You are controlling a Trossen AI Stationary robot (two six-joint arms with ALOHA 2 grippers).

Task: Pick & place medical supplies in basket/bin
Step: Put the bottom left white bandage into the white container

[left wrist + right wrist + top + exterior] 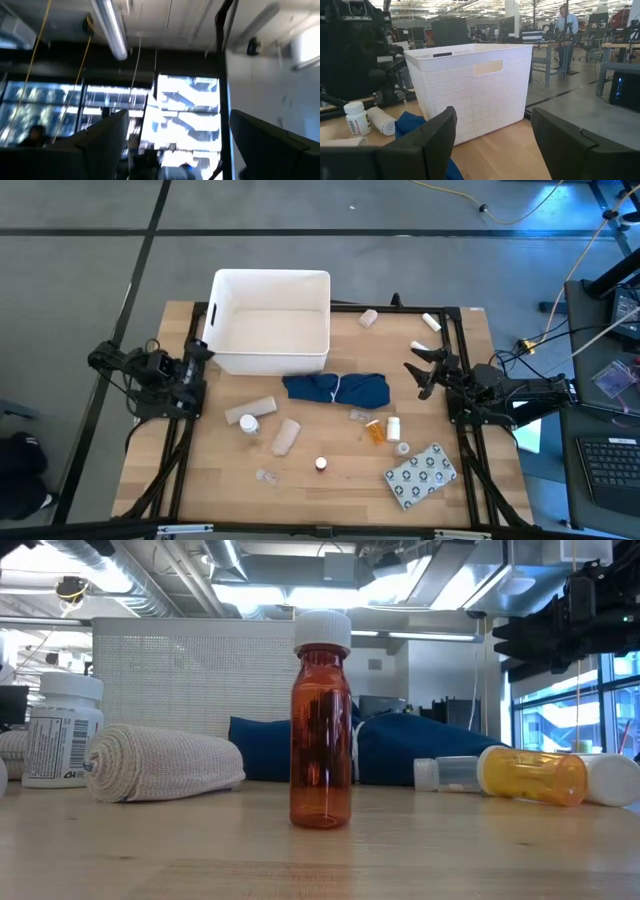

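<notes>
Right at the near edge of the pale wooden table (330,415), a flat grey dotted blister pack (421,475) is seen lying towards the right corner, with a small clear vial (266,476) lying towards the left and a small amber bottle with a white cap (321,720) standing upright between them. Just behind, an orange pill bottle (373,431) is laid on its side beside a small white vial (393,427), and on the left a white gauze roll (286,436), a white capped pill bottle (249,424) and a second gauze roll (251,411) are grouped close together. Further back, a crumpled dark blue cloth (337,389) is spread across the middle of the table. Behind it the white rectangular plastic tub with slot handles (270,320) is set at the far left, and nothing can be seen inside it from above. Two small white vials (369,318) (431,322) are left lying near the far right edge.

The left gripper (197,356) is held just beside the tub's left wall with its fingers spread wide and nothing between them. The right gripper (428,369) is poised over the table's right side, fingers (437,137) parted and nothing gripped, pointed towards the tub.
</notes>
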